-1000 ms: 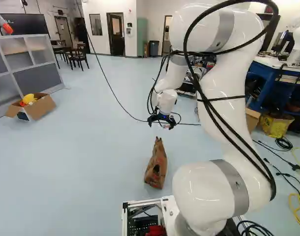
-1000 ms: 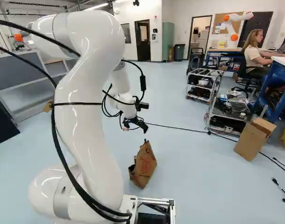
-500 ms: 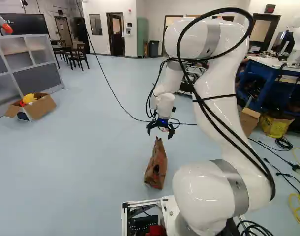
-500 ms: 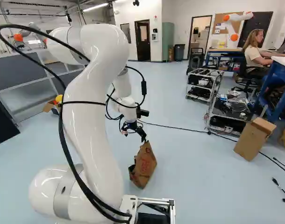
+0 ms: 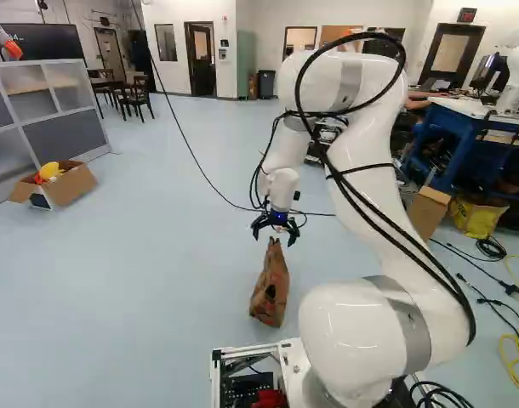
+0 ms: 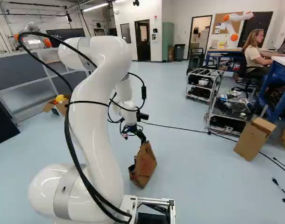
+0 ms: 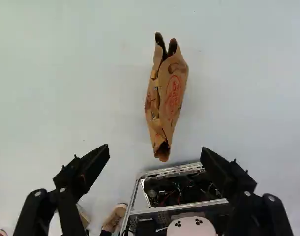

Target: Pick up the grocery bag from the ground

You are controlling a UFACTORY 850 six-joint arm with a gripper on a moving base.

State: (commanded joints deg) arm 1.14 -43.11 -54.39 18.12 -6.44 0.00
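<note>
At your near limit, the arm's lowest white joint [image 5: 353,331] stands beside the base's metal frame [image 5: 249,348], whose front edge faces the brown paper bag [image 5: 270,293]. The bag stands on the floor [image 5: 157,297] just ahead of that edge, apart from it, with a strip of floor between; floor also extends along both of its sides. Its narrow, creased top edge ends in two raised points. The gripper [image 5: 275,238] is over the bag's top end in the left base view; whether a fingertip touches the paper, you cannot tell. In the wrist view, your two fingers [image 7: 92,167] are spread wide, with the bag ahead of them rather than between them. Beyond the bag, a black cable [image 6: 180,127] crosses the floor. At the right of the right base view, your side room is bounded by an open cardboard box [image 6: 251,140] and, past it, two wheeled carts [image 6: 231,109]. At the left of the left base view, another box [image 5: 71,185] sits beside the grey shelf unit [image 5: 59,129].
</note>
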